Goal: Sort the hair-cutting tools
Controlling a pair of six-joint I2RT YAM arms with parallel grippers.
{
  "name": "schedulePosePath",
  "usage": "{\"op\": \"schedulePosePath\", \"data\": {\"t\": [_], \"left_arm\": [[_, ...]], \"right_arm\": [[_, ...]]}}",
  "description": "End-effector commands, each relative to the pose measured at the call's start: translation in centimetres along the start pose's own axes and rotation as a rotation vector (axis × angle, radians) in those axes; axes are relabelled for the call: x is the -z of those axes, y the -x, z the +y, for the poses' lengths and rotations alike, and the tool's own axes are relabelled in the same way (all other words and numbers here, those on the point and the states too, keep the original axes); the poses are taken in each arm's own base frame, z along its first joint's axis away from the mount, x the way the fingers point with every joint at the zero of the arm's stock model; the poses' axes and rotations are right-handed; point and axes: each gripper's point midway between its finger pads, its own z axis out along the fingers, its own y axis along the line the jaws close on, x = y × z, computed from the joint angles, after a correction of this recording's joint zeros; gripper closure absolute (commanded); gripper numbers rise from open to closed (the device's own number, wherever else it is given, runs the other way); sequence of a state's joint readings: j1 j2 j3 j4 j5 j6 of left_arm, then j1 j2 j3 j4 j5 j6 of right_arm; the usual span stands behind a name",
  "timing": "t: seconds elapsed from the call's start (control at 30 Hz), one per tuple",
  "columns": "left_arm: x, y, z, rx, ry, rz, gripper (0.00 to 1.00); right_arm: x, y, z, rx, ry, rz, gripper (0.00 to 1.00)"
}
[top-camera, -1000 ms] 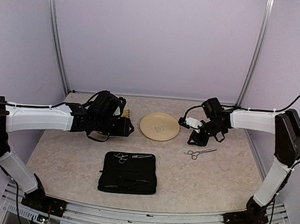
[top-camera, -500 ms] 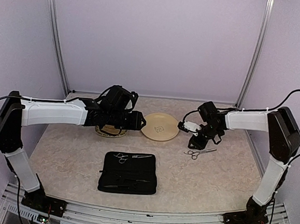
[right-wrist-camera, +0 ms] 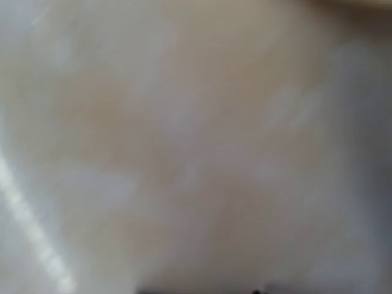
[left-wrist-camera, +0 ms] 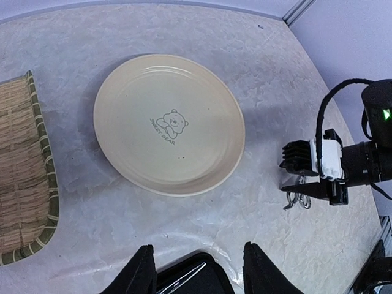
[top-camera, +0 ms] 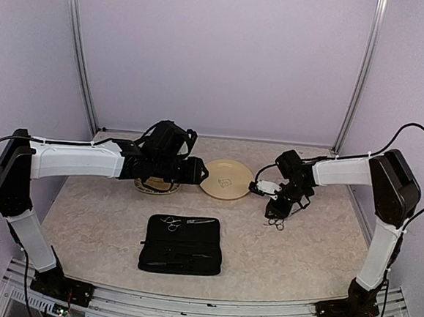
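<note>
From above, the left gripper (top-camera: 196,173) hung over the table (top-camera: 307,261) between the bamboo tray (top-camera: 151,189) and the cream plate (top-camera: 225,179). The right gripper (top-camera: 275,210) sat low over the loose scissors (top-camera: 277,223) just right of the plate, with only their finger rings showing beneath it. The other scissors (top-camera: 171,223) lay on the black case (top-camera: 181,250) nearer the front. In the left wrist view, the left gripper's fingers (left-wrist-camera: 144,272) stood well apart with nothing between them, above a corner of the case. The right gripper's tips met the loose scissors' rings, but I could not tell whether they had closed on them. The right wrist view was only a blur of pale tabletop.
</note>
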State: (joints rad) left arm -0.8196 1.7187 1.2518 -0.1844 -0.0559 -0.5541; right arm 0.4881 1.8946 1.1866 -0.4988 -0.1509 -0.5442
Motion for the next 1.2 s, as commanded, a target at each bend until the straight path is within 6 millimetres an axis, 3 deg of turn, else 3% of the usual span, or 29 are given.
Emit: {"op": "schedulePosePath", "data": {"t": [0.0,0.23,0.4,0.53,0.63,0.83,1.07,1.17], "left_arm": [[-1.1,0.3,-0.5,-0.016,-0.042,-0.008,0.52],[-2.7,-0.2,-0.9,-0.037,-0.09,0.02,0.52],[-3.3,-0.8,-0.8,-0.046,-0.107,0.042,0.52],[-3.0,-0.7,-1.0,-0.047,-0.119,0.038,0.52],[-2.6,-0.3,-1.0,-0.05,-0.121,0.024,0.52],[-1.6,0.0,-0.8,-0.053,-0.124,0.015,0.52],[0.1,0.4,-0.5,-0.054,-0.103,0.0,0.52],[0.5,0.6,-0.4,-0.051,-0.09,-0.006,0.51]], "right_arm": [[1.2,-4.0,3.7,0.061,0.069,0.121,0.6],[3.4,-10.3,4.6,0.106,-0.051,0.251,0.6],[4.2,-12.1,4.5,0.108,-0.113,0.272,0.59],[5.5,-11.7,3.6,0.084,-0.147,0.25,0.6],[6.4,-12.4,1.6,0.069,-0.215,0.266,0.6],[6.8,-13.4,-0.1,0.011,-0.228,0.269,0.6],[9.1,-10.4,-1.0,-0.05,-0.246,0.13,0.62],[8.7,-9.9,-1.3,-0.076,-0.23,0.098,0.62]]}}
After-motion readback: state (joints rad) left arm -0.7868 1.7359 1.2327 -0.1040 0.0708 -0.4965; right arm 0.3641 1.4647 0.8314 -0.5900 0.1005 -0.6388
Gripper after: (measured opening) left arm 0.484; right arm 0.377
